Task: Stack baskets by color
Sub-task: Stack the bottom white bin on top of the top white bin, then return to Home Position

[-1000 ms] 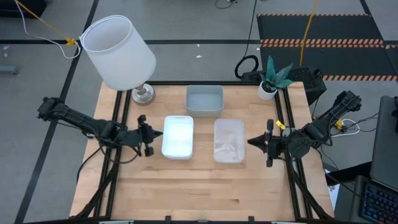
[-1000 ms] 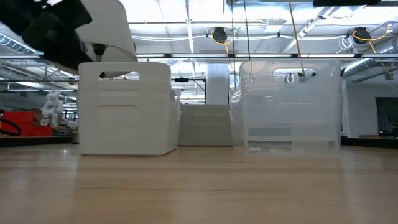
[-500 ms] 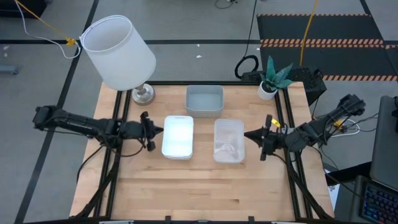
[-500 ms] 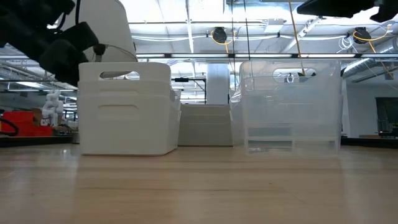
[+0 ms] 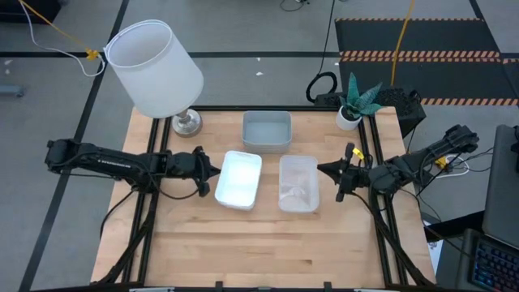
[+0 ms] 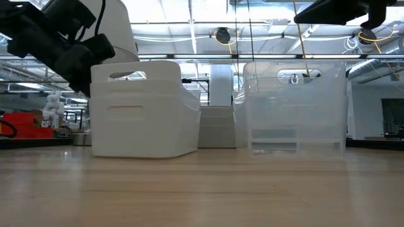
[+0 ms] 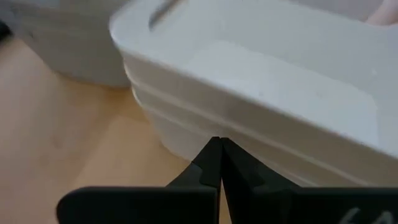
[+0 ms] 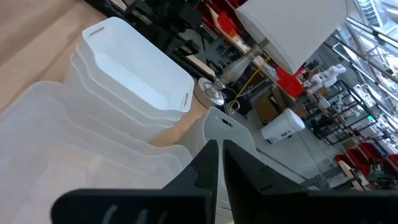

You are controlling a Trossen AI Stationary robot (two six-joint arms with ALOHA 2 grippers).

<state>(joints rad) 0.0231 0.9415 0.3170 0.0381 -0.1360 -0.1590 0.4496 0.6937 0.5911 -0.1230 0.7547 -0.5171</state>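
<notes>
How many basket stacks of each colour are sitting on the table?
White stack: 1
Clear stack: 1
Grey-blue stack: 1
Total: 3 stacks. How many baskets each one holds cannot be told.

Narrow gap between white stack (image 5: pixel 238 179) and clear stack (image 5: pixel 298 183).

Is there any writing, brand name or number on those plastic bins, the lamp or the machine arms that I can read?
No readable text in any view, except part of some pale lettering on the left gripper.
White bins: plain, no label.
Clear bins: plain, no label.
Grey-blue bins: plain, no label.
Lampshade: blank.
Plant pot: blank.
Floor mat: orange and black striped warning band, no words.
Room behind the table, low view: nothing legible.
</notes>
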